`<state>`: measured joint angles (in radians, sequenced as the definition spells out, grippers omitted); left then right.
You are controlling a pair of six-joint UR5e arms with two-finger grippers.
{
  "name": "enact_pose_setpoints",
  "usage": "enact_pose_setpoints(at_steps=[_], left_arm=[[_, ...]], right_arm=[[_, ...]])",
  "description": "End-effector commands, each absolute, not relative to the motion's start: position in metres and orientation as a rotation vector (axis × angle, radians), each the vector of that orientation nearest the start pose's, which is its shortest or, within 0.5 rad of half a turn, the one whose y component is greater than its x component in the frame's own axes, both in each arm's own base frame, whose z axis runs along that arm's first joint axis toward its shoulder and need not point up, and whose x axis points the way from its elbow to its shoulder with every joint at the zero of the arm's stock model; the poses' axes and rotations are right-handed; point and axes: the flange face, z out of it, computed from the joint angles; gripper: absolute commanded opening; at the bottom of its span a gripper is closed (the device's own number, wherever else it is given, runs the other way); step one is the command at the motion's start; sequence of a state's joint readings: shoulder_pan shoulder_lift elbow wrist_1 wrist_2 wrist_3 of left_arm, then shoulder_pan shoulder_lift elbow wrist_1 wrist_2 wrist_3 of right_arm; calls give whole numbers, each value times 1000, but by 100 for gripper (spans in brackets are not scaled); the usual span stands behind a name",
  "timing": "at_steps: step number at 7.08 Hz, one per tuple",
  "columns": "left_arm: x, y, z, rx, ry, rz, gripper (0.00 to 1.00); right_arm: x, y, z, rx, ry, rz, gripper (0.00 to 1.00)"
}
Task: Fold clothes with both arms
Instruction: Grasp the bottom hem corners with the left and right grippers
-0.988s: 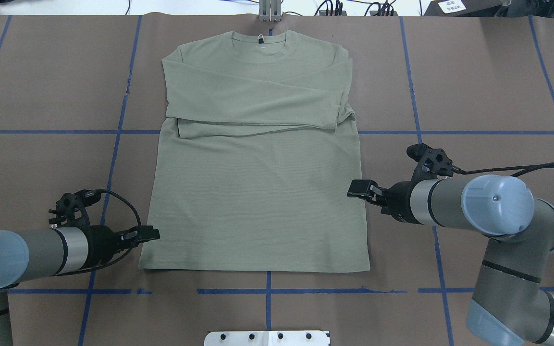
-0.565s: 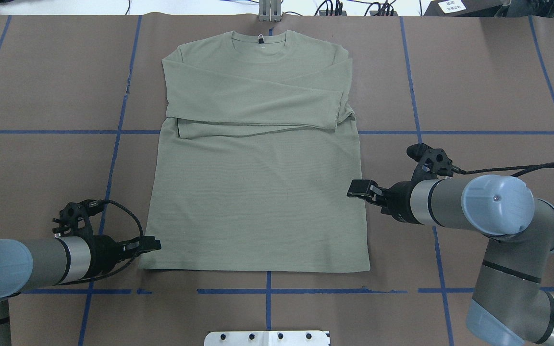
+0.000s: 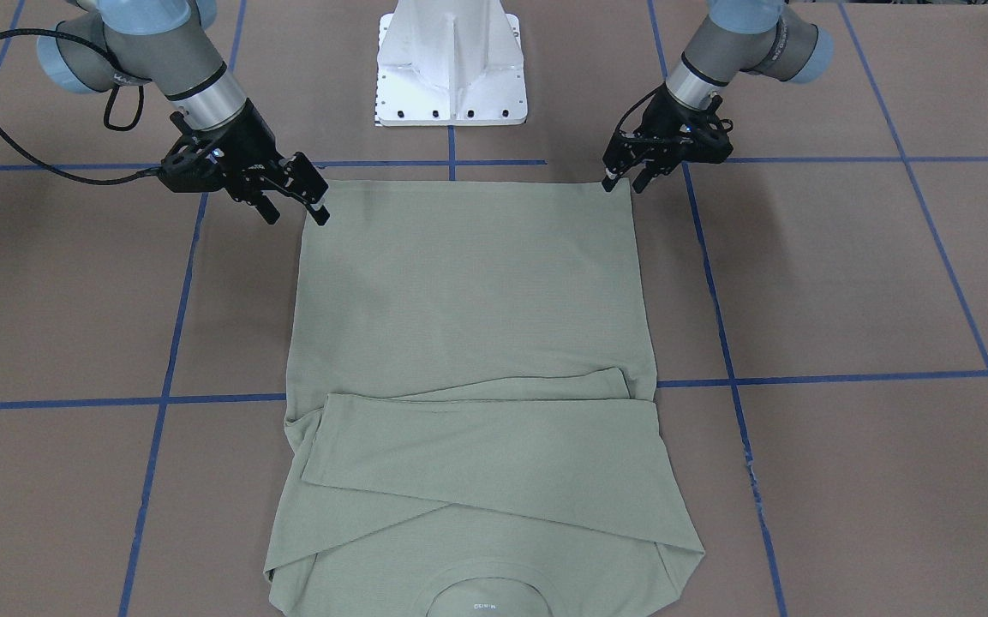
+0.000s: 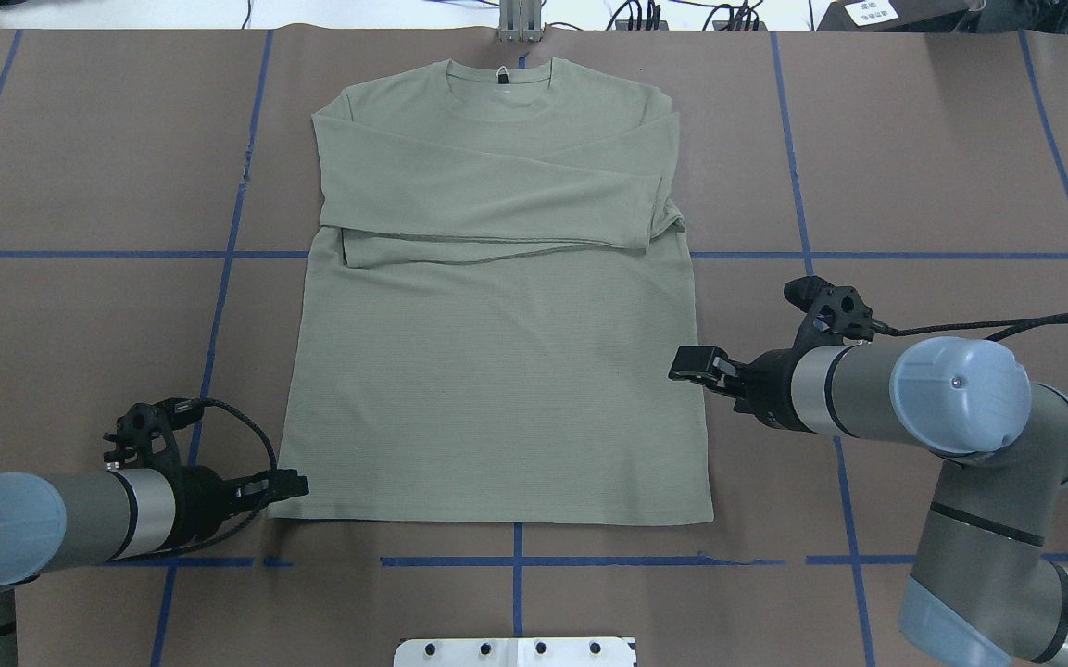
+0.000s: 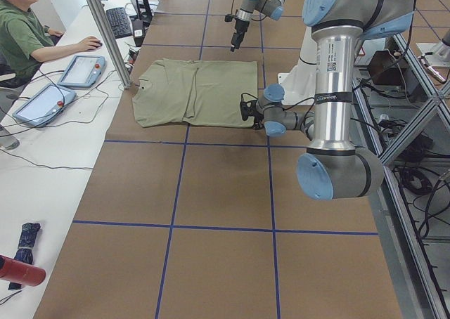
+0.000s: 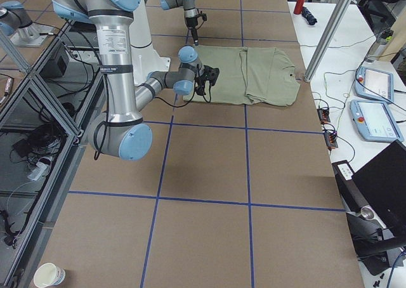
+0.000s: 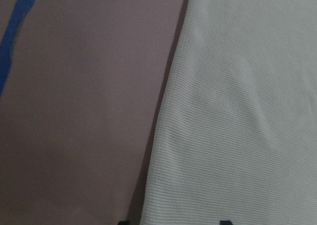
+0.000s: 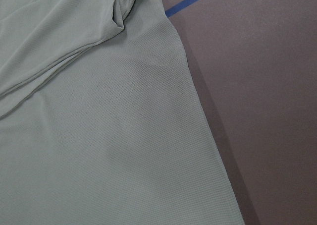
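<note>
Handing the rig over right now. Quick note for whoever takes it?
Left gripper: open, low at the shirt's near-left hem corner, nothing gripped.
Right gripper: open, raised over the shirt's right edge, holding nothing.
Shirt: flat on the table, collar away from the robot, both sleeves crossed over the chest.
Done: sleeves folded in.
Left: grip both hem corners, fold the body up toward the collar.

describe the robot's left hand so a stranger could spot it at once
On the brown table with blue tape lines, a sage-green shirt lies flat. The left hand is the black one at the shirt's hem corner on the robot's left; the right hand is across the shirt, by its other side edge.
</note>
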<state>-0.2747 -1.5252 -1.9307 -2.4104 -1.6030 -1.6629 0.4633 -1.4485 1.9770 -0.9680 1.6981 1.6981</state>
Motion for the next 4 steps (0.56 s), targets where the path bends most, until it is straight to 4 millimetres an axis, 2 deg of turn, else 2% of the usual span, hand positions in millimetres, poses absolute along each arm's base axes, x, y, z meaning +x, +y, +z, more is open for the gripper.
enact_pose_setpoints(at_steps=[1,2,4], left_arm=[[433,-255,417,74,1152,-303,67],[435,-252,418,69,1152,-299,58],[436,-250,418,66,1152,-298,47]], right_arm=[[-413,-341,339,78,-1143,453,100],[-413,-341,340,77,-1141,454,100],[-413,-341,340,77,-1141,454,100]])
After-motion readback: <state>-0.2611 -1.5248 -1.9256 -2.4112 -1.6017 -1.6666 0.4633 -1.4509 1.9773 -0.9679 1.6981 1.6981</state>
